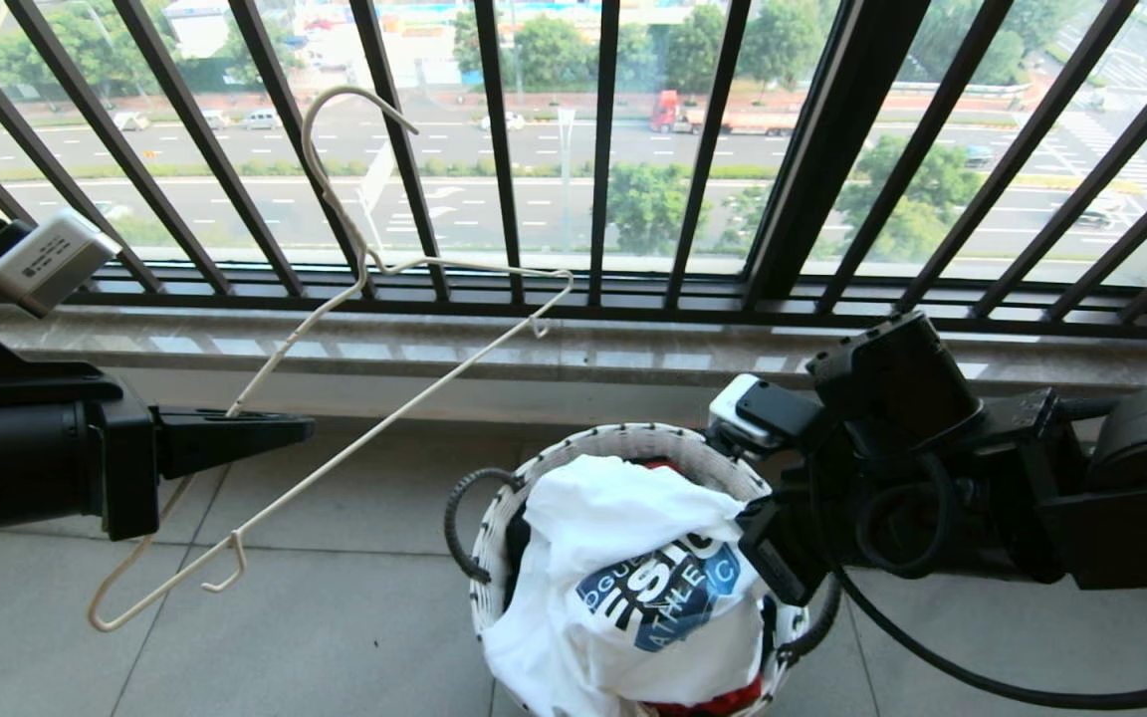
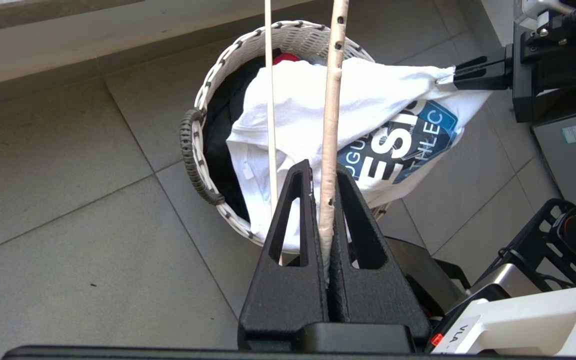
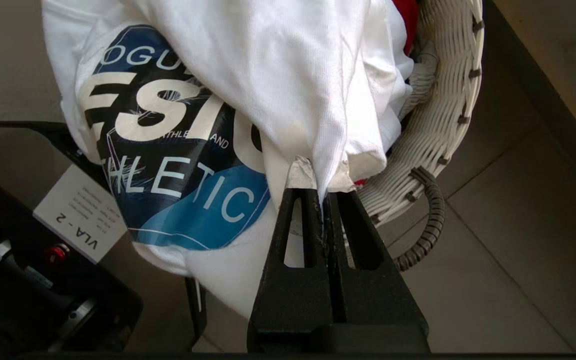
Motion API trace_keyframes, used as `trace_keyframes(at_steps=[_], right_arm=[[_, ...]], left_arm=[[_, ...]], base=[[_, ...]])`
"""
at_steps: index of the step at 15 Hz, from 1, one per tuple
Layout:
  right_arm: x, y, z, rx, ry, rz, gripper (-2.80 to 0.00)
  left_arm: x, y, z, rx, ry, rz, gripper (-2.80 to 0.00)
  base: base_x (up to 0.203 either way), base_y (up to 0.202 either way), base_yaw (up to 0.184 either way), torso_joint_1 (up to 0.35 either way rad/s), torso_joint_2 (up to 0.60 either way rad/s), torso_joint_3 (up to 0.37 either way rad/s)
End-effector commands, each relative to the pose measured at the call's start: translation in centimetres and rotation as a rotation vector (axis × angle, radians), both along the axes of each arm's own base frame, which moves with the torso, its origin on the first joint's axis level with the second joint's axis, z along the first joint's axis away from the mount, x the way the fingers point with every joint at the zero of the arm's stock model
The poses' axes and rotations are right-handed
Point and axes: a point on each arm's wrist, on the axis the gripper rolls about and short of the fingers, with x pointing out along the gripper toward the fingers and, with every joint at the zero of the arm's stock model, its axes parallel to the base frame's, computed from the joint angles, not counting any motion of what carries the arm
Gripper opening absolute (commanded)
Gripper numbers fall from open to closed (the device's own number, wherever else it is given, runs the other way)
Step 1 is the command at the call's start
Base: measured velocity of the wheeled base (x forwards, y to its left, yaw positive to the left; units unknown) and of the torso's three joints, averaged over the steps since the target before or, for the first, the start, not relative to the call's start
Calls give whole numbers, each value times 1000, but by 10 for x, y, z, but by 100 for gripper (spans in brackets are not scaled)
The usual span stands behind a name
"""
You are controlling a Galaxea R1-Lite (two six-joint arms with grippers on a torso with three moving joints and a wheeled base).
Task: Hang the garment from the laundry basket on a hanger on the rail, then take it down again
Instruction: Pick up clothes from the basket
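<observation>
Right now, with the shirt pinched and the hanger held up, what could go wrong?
1. The right gripper pinches only a small fold of the white printed T-shirt; it may slip as it lifts.
2. Clothes beneath could drag out of the round white woven basket.
3. The left gripper holds the thin cream wire hanger by one arm; it could swivel.

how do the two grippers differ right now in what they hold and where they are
The left gripper is shut on the hanger, held over bare floor beside the laundry basket. The right gripper is shut on the garment, pinching white cloth at the basket. Both are closed.
</observation>
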Motion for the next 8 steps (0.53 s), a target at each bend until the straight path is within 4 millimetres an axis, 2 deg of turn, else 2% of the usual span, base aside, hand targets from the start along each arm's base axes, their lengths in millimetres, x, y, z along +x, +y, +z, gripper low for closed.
trace_keyframes(at_steps=[1,6,8], right_arm=[[-9,-15,7,-50,41,-11,-280],[-13,-43,0,-208,167,-17,-280],[-27,-53,5,-250,198,7,-280]], left_arm=[[0,0,0,-1,-1,-4,-280],[0,0,0,-1,-1,-4,-280],[0,0,0,-1,0,-4,-280]], base=[[0,0,0,0,0,0],[0,0,0,0,0,0],[0,0,0,0,0,0]])
